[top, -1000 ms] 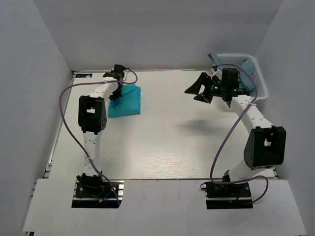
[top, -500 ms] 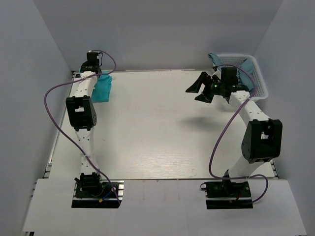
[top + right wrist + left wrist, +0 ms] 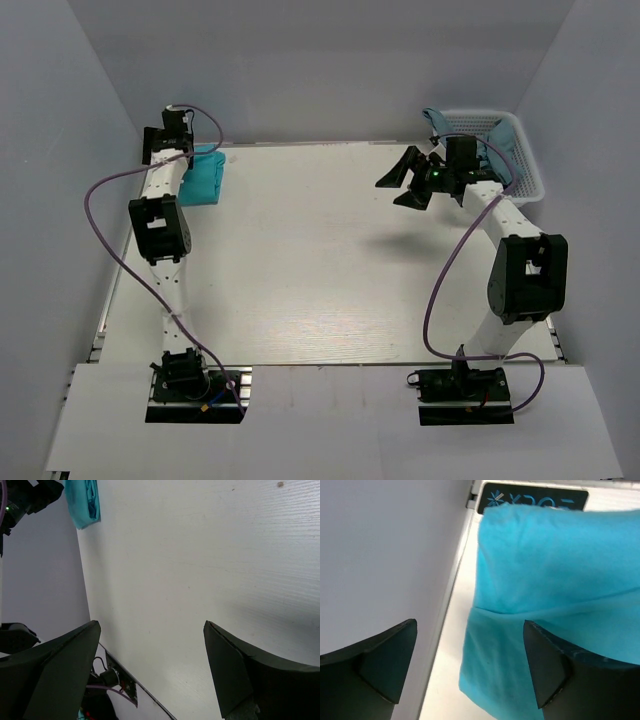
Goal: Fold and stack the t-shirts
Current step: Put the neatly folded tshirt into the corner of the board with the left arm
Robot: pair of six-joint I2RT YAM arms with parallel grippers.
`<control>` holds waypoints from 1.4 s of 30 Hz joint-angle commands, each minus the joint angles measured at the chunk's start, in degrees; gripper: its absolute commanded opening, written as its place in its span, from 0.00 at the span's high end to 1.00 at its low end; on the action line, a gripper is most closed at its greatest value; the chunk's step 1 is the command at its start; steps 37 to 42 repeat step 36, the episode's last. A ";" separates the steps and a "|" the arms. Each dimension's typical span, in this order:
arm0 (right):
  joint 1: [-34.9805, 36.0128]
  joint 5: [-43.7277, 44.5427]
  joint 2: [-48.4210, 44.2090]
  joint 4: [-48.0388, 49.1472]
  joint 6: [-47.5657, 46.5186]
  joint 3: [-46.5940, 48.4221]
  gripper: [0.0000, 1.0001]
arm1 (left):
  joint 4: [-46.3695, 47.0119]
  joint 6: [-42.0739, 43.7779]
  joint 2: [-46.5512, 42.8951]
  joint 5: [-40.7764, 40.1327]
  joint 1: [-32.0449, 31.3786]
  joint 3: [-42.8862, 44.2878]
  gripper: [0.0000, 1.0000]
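Evidently the folded turquoise shirt [image 3: 203, 178] sits in the worktop [image 3: 330, 270] corner as stack base; left end effector [image 3: 470, 622] above it and right end effector [image 3: 150, 625] both gape, empty.

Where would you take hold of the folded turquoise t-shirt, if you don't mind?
I'd pinch the turquoise t-shirt at its long edge facing the table's middle, coming from above on that side: it lies folded flat, and the wall crowds its other edge.
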 commanded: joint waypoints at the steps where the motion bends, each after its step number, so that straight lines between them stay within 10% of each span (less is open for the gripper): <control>1: 0.05 -0.80 -1.04 0.68 0.10 1.55 0.10 | 1.19 -1.24 -5.67 -1.84 0.05 2.35 0.00; 8: -0.13 3.33 -6.84 -1.77 -4.73 -2.05 0.10 | -11.44 -16.66 -15.16 8.38 -1.80 5.61 0.00; 13: 0.04 7.90 -11.76 -3.71 -8.08 -6.18 0.10 | -14.55 -30.40 -32.70 22.41 -4.08 -11.32 0.00; 17: -0.13 12.13 -17.20 -4.06 -11.14 -12.06 0.10 | -11.46 -37.97 -44.93 19.00 -11.45 -34.58 0.00; 26: -0.04 13.80 -29.78 -3.37 -12.56 -27.98 0.10 | -14.45 -51.60 -61.83 17.59 -29.04 -58.27 0.00; 42: -0.13 12.57 -40.50 -2.13 -14.32 -35.54 0.10 | -15.77 -54.86 -69.93 11.96 -35.90 -61.37 0.00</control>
